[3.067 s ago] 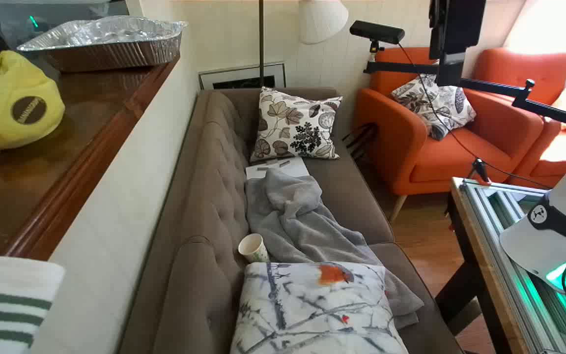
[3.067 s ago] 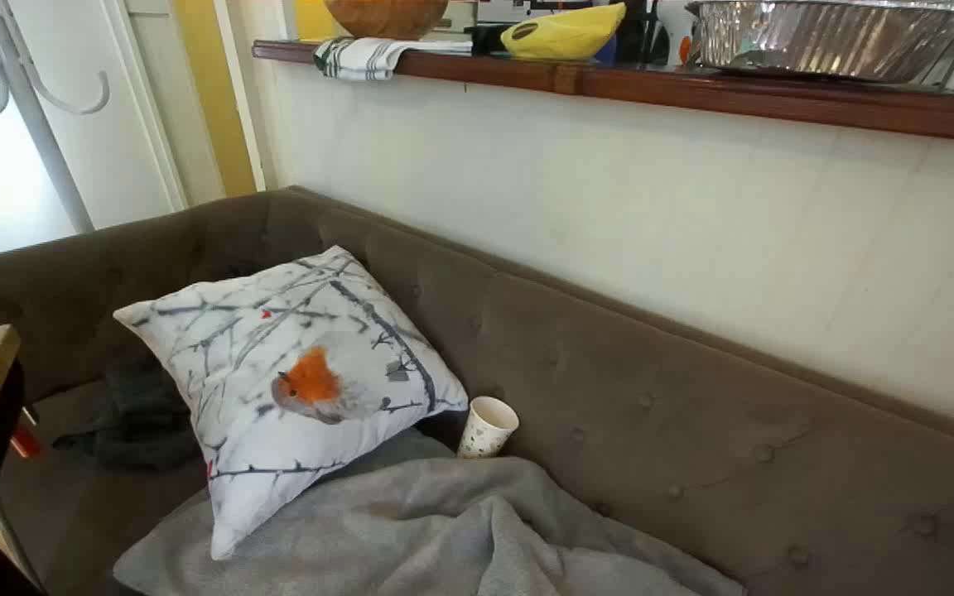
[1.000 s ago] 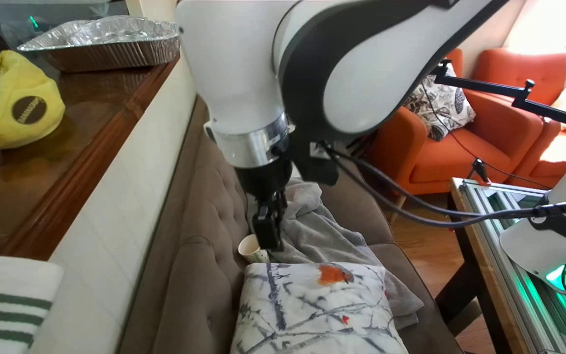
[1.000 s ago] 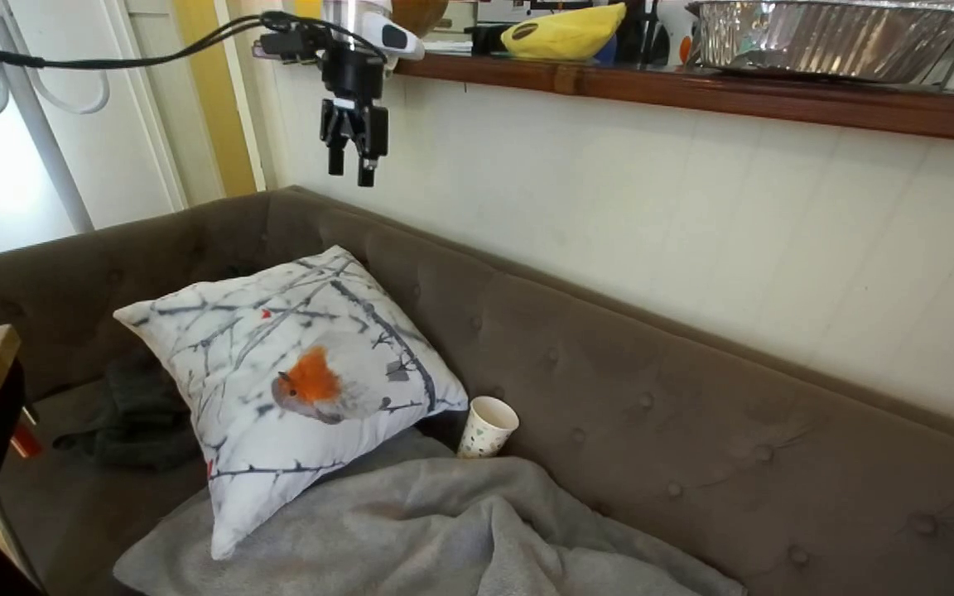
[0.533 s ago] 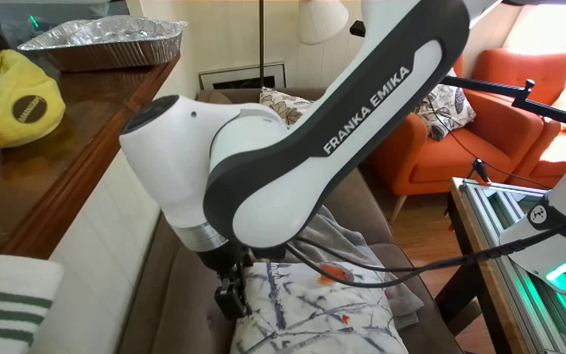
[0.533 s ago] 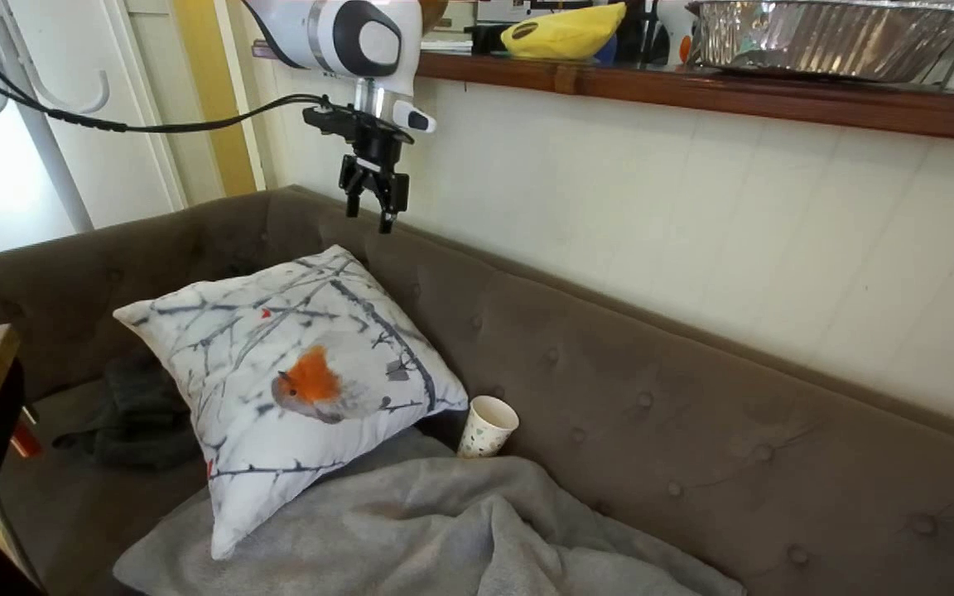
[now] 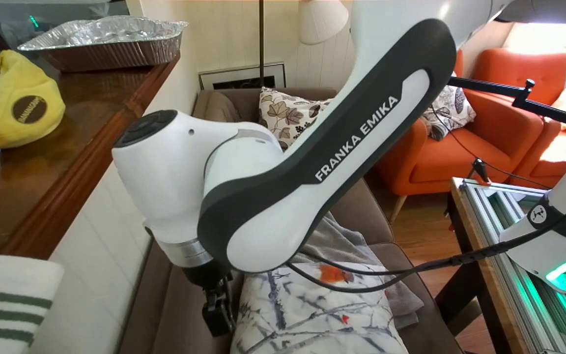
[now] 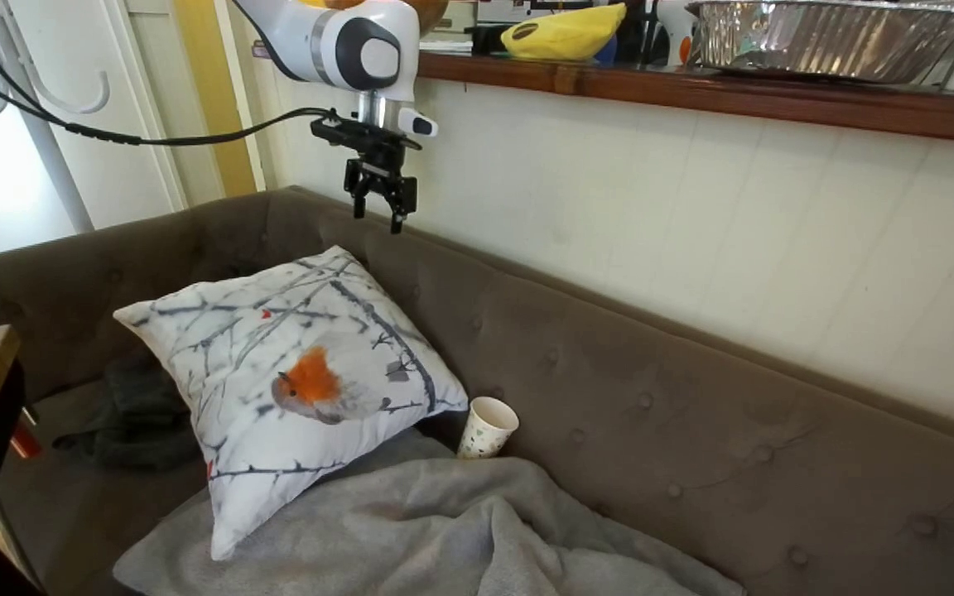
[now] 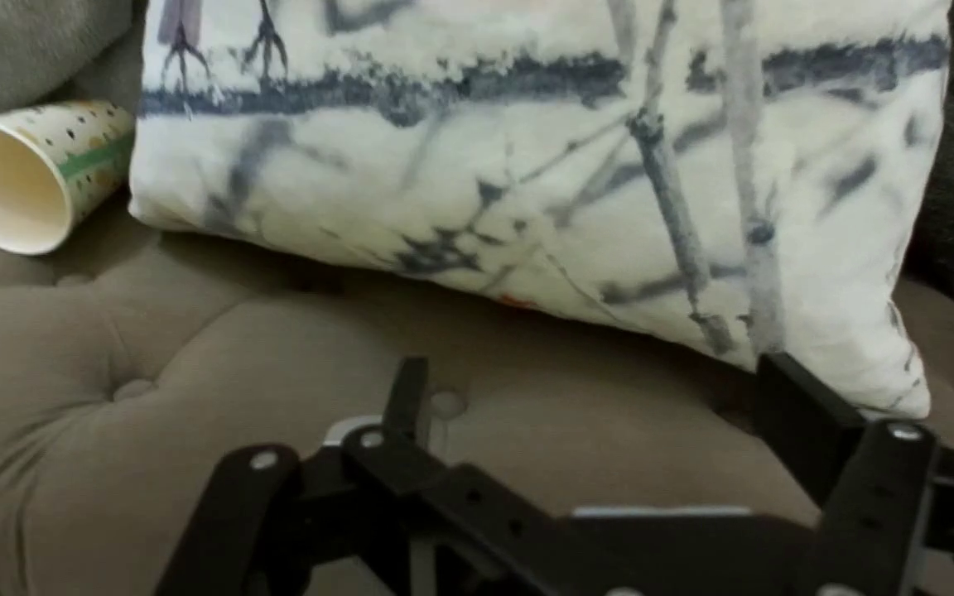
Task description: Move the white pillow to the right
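The white pillow with a branch and orange bird print shows in both exterior views (image 7: 312,319) (image 8: 295,397). It lies tilted on the brown sofa, partly on a grey blanket. In the wrist view the pillow (image 9: 460,165) fills the top, with its lower edge above the fingers. My gripper (image 8: 378,221) is open and empty, above the pillow's top corner near the sofa back. It also shows in an exterior view (image 7: 220,319) beside the pillow's sofa-back edge. In the wrist view the gripper (image 9: 597,368) has its fingers wide apart, with only sofa fabric seen between them.
A paper cup (image 8: 489,426) leans at the sofa back beside the pillow. The grey blanket (image 8: 444,530) lies under and next to the pillow. The sofa back (image 8: 651,397) runs along the wall. A wooden ledge (image 8: 734,99) holds a foil tray (image 8: 833,41) and yellow banana pouch (image 8: 564,35).
The arm was mostly out of view at first, then came in over the sofa. My gripper has moved down toward the sofa back beside the pillow. The pillow has not moved.
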Action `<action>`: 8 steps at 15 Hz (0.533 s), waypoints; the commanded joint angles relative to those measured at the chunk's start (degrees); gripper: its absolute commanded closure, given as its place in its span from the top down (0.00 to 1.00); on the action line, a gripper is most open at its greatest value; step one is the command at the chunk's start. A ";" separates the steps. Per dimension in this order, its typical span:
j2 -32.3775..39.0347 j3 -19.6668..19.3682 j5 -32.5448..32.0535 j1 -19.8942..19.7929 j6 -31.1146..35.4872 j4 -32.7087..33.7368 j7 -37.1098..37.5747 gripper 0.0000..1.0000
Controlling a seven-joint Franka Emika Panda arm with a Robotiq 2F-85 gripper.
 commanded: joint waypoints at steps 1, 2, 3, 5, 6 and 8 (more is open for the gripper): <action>7.24 1.61 -0.01 1.70 4.85 6.07 -7.59 1.00; 8.88 2.75 0.75 1.46 5.82 7.06 -10.36 1.00; 10.56 4.51 2.38 0.62 4.83 8.22 -13.18 1.00; 13.07 6.82 4.17 -0.17 2.53 9.91 -17.48 1.00; 14.22 7.55 5.04 -0.45 1.27 10.74 -18.96 1.00; 16.76 8.76 6.48 -1.01 -1.70 12.78 -22.14 1.00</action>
